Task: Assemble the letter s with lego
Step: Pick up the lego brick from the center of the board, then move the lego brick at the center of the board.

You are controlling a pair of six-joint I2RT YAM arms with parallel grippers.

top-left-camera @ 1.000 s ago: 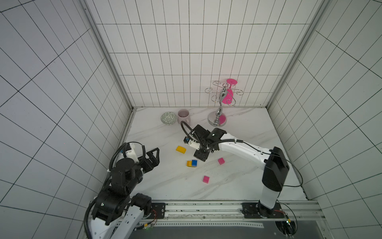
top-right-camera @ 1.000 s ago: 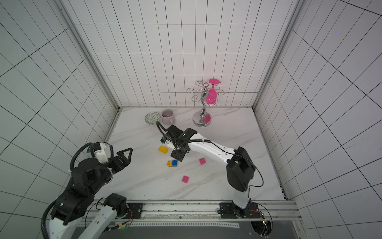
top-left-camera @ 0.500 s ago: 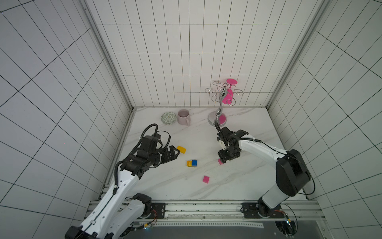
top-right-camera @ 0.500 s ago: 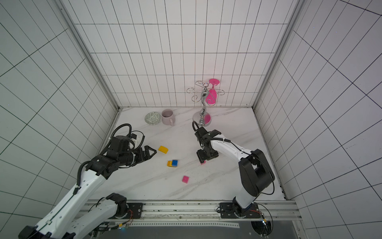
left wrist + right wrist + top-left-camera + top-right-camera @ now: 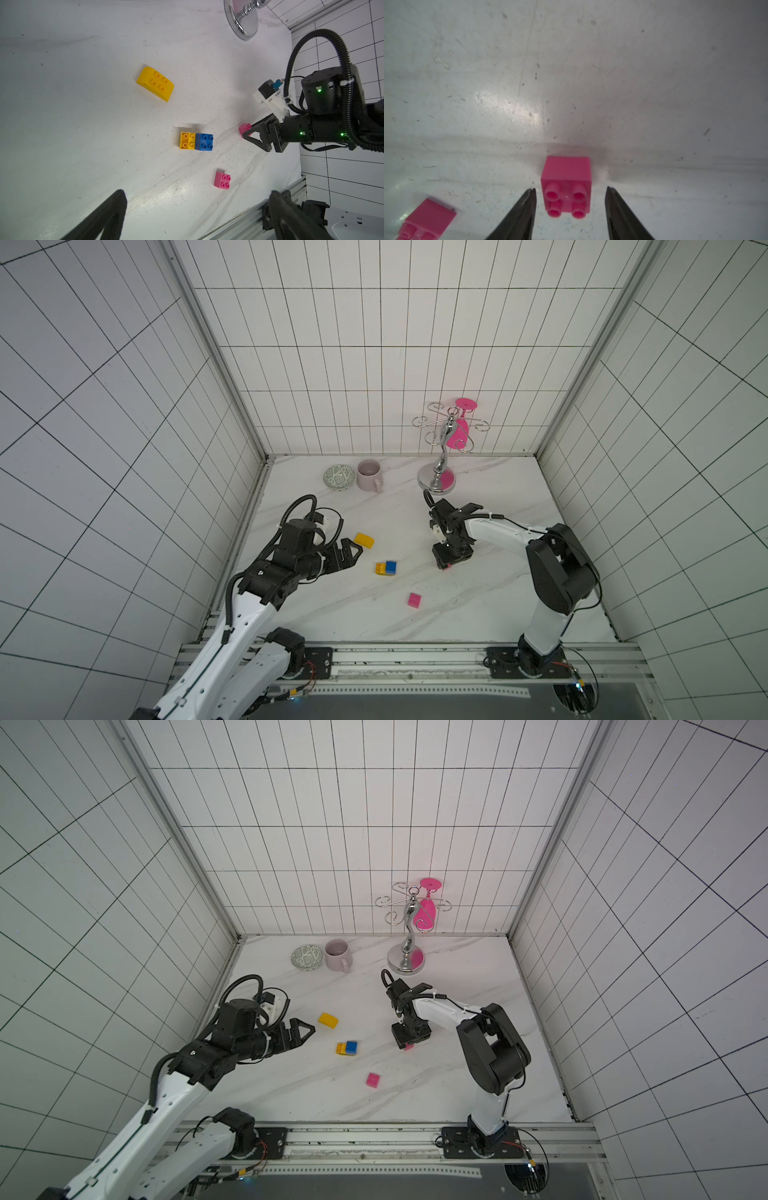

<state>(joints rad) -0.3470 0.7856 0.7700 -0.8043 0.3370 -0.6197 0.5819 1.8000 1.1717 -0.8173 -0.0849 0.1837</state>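
The lego lies scattered on the marble table point(image 5: 498, 614); the letter s is out of view. My right gripper point(image 5: 571, 189) points down, open, its fingers either side of a pink brick point(image 5: 566, 187) with a gap on each side; in a top view the pink brick point(image 5: 446, 567) peeks out under the right gripper point(image 5: 449, 561). Another pink brick point(image 5: 414, 600) lies nearer the front. A yellow brick joined to a blue one point(image 5: 385, 568) sits mid-table. A rounded yellow brick point(image 5: 363, 540) lies just beyond my open, empty left gripper point(image 5: 351, 554).
At the back stand a patterned bowl point(image 5: 339, 477), a pink mug point(image 5: 369, 475) and a chrome stand point(image 5: 436, 481) with a pink glass point(image 5: 459, 429) hanging from it. A metal rail point(image 5: 395, 659) runs along the front edge. Tiled walls close in three sides.
My right gripper left the yellow-blue pair, moved right over the pink brick and narrowed around it. My left arm unfolded and reached out toward the rounded yellow brick.
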